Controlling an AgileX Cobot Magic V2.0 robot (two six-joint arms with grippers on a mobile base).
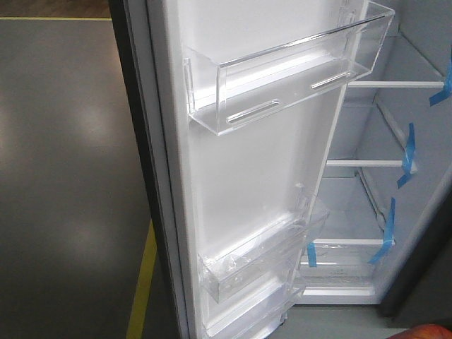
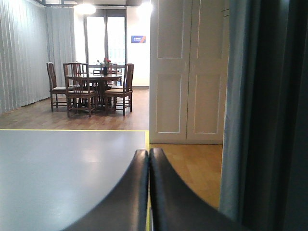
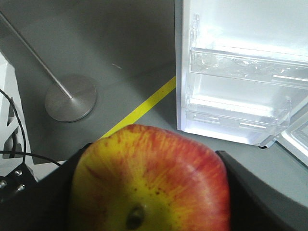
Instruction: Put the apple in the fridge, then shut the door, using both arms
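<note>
The fridge [image 1: 374, 127] stands with its door [image 1: 261, 183] swung wide. Clear bins [image 1: 282, 78] line the door's white inner face, and blue tape [image 1: 408, 152] marks the shelf edges inside. The apple [image 3: 149, 168] sits clamped in the right end effector [image 3: 151, 192], black fingers [image 3: 255, 202] on either side. It hangs over the grey floor [image 3: 120, 48], well above the door's bottom corner. The left end effector [image 2: 148, 192] has its two fingers pressed flat against each other.
</note>
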